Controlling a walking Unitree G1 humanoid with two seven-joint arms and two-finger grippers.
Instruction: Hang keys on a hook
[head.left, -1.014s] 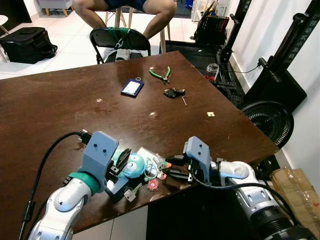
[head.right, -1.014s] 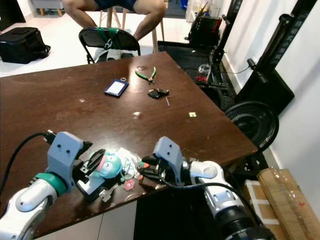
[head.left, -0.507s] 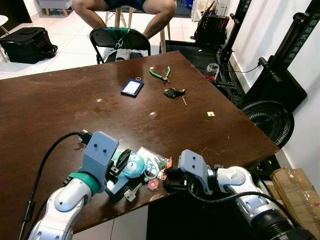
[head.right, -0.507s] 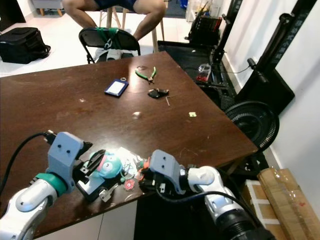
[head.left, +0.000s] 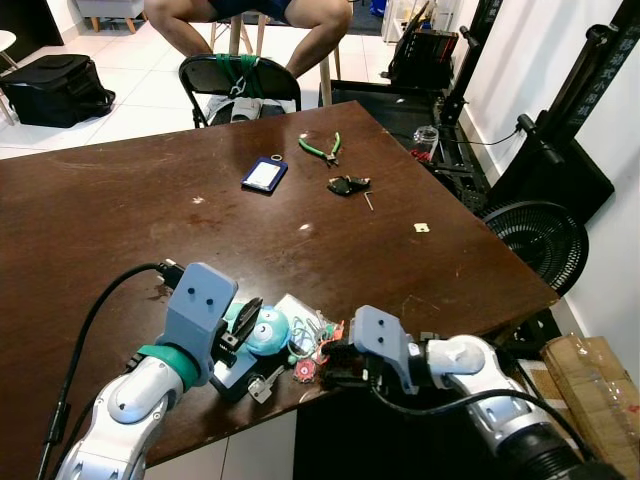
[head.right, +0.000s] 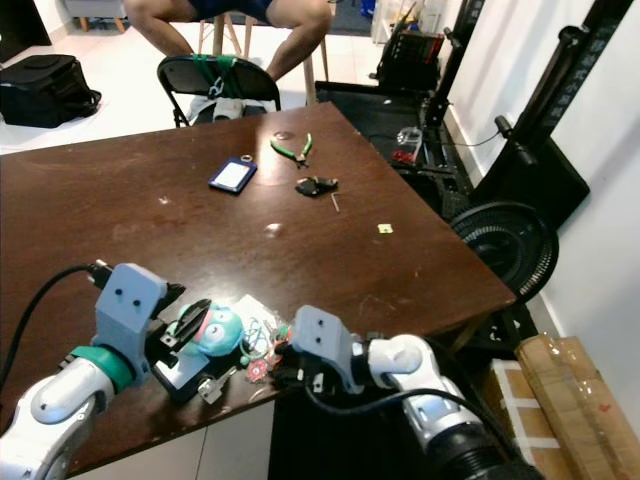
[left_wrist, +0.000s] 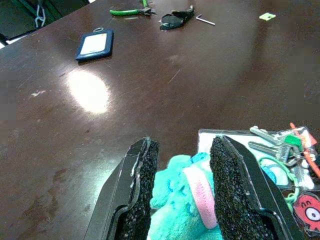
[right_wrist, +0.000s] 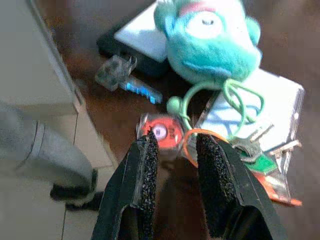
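Note:
A bunch of keys (head.left: 316, 334) lies at the near edge of the brown table (head.left: 120, 210), with metal keys (left_wrist: 272, 145), a green cord, an orange ring (right_wrist: 193, 146) and a red round tag (right_wrist: 160, 132). Attached to it is a teal plush toy (head.left: 268, 330), and my left gripper (head.left: 238, 330) is open above that toy (left_wrist: 183, 202). My right gripper (head.left: 327, 364) sits at the table edge right beside the keys. Its fingers (right_wrist: 145, 175) stand a little apart, and the red tag and orange ring lie just at their tips.
Farther across the table lie a blue badge holder (head.left: 264, 174), green pliers (head.left: 322, 150), a black key fob (head.left: 347, 185) and a hex key (head.left: 369, 201). A person sits beyond a folding chair (head.left: 240, 78). A floor fan (head.left: 535, 240) stands to the right.
My right gripper has moved down and toward the near table edge, beside the key bunch. The left arm and the plush toy have stayed put.

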